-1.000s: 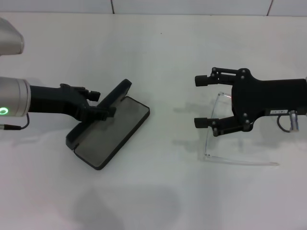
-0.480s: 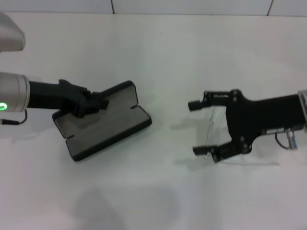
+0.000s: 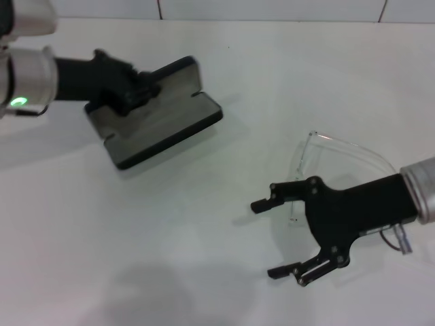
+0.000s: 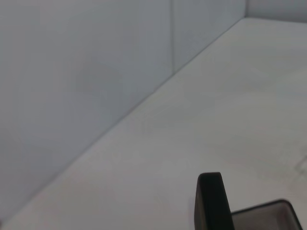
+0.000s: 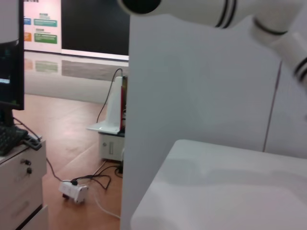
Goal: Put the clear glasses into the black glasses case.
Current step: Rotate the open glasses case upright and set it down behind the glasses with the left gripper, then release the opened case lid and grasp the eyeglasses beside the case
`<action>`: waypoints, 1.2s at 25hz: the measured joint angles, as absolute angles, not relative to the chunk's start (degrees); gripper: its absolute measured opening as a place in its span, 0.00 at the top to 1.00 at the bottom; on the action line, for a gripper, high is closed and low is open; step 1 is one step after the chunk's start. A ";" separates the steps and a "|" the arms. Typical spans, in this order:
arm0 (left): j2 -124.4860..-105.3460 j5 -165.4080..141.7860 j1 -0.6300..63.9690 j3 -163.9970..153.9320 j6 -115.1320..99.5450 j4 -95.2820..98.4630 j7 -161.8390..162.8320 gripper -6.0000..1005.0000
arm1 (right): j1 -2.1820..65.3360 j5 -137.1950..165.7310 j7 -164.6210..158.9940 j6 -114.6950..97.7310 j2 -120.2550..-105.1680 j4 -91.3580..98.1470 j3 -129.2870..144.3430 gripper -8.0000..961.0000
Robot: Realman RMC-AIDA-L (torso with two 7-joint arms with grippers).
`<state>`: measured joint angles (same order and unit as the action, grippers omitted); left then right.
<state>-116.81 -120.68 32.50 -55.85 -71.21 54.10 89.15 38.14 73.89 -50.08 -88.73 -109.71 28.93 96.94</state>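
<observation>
Right gripper (image 3: 275, 238) nearer glasses (image 3: 340, 153), fingers spread, empty; glasses lie behind fingers. Left gripper (image 3: 139, 92) clenched on case (image 3: 160, 115).

Likely a lab or office: white partition (image 5: 192, 96), posters (image 5: 41, 24), floor cables (image 5: 91, 187), drawer cabinet (image 5: 21, 184).

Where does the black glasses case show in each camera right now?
Head view: the black glasses case lies open at upper left, with the left gripper on its lid.
Left wrist view: only a black corner of the case shows at the bottom edge.
Right wrist view: not in it.
Shared landmark: the white table, also seen at and.
</observation>
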 joint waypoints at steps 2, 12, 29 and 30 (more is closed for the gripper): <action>-117.18 -120.65 34.56 -56.12 -71.10 53.32 85.64 0.80 | 38.15 74.73 -49.60 -88.35 -110.45 28.72 96.95 0.09; -118.86 -123.80 41.59 -62.19 -70.44 48.01 78.70 0.80 | 35.51 76.13 -48.73 -87.69 -111.50 28.89 94.79 0.09; -118.84 -104.78 34.71 -57.67 -81.50 52.81 76.51 0.52 | 33.55 76.81 -48.83 -87.76 -111.26 30.04 89.32 0.09; -118.84 -104.78 34.71 -57.67 -81.50 52.81 76.51 0.52 | 33.43 76.82 -48.88 -87.81 -111.23 30.20 88.08 0.09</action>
